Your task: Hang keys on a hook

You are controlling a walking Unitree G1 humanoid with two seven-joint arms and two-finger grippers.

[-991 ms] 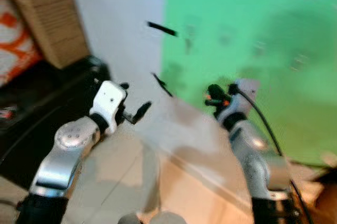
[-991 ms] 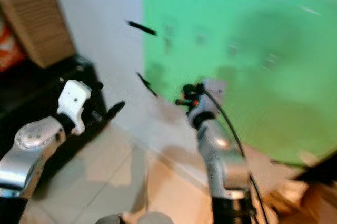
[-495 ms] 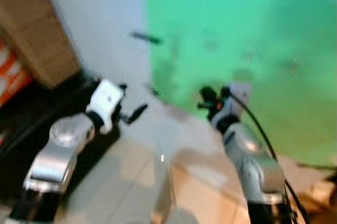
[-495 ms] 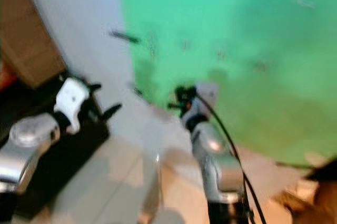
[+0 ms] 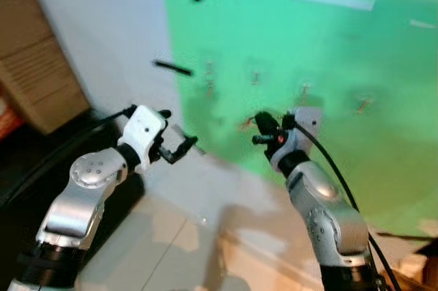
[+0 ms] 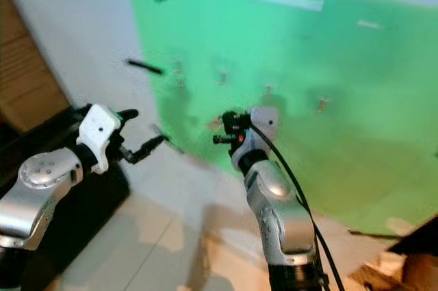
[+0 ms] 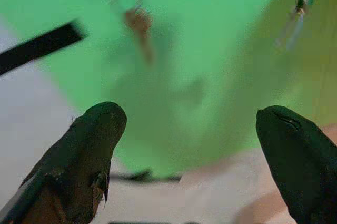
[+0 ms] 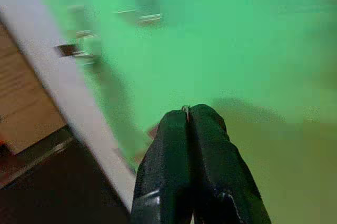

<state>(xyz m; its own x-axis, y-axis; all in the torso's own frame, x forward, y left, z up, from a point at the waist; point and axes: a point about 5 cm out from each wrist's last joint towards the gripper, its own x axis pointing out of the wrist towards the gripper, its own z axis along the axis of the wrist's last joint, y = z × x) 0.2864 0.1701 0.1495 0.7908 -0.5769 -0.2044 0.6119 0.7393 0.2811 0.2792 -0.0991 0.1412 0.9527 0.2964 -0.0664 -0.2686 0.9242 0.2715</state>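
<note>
In the left eye view, the left gripper (image 5: 183,146) is raised before a pale grey wall (image 5: 116,24), its two black fingers spread apart and closed on nothing. At three o'clock from it, the right gripper (image 5: 263,129) is lifted in front of a bright green wall panel (image 5: 328,51), fingers pressed together, with a small brownish blurred bunch of keys (image 5: 245,124) at its tips. A row of small metal hooks (image 5: 254,77) runs across the panel at twelve o'clock from that gripper, apart from it. A brown cardboard box (image 5: 34,58) sits at ten o'clock from the left gripper, and a short black strip (image 5: 172,67) is on the wall at twelve o'clock above it. The right eye view gives the same layout, the right gripper (image 6: 226,130) near the panel's left edge. In the left wrist view, the spread fingertips (image 7: 97,129) frame the green panel; a hook casts a shadow there, and the keys (image 7: 296,10) dangle under the right gripper's dark tip. In the right wrist view, the fingers (image 8: 176,150) are shut tight together, a thin pale sliver showing at their tips, facing blurred hooks on the green.
</note>
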